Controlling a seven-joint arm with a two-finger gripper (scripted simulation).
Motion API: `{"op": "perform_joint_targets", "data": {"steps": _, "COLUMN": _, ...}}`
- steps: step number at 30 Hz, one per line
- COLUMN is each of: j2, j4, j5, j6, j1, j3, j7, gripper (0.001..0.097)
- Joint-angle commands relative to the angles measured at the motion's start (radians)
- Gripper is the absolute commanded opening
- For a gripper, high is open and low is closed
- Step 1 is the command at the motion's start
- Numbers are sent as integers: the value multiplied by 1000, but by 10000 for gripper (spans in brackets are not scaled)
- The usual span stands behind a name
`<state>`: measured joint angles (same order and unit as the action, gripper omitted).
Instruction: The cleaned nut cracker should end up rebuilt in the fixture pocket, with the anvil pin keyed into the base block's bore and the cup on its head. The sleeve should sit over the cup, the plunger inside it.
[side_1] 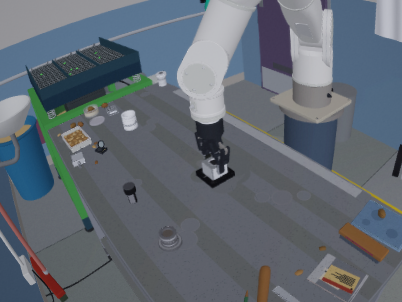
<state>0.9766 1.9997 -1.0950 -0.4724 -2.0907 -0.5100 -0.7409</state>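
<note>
The grey base block sits in the black fixture pocket at the middle of the table, and my gripper stands right over it, closed on the block. The white sleeve stands upright to the far left. The black plunger stands upright on the table to the near left. The clear cup sits near the front edge. A small black anvil pin lies by the left side of the table.
A dark blue rack on a green frame fills the far left corner. A tray of nuts lies near it. A blue bucket stands off the left edge. Boards, nuts and a wooden handle lie to the right front.
</note>
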Motion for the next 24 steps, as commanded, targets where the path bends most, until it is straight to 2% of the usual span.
{"op": "perform_joint_targets", "data": {"steps": 1, "j2": -1, "j4": 0, "j5": 0, "j6": 0, "j1": 0, "j3": 0, "j7": 0, "gripper": 200}}
{"op": "perform_joint_targets", "data": {"steps": 24, "j2": -1, "j4": 0, "j5": 0, "j6": 0, "j1": 0, "j3": 0, "j7": 0, "gripper": 660}}
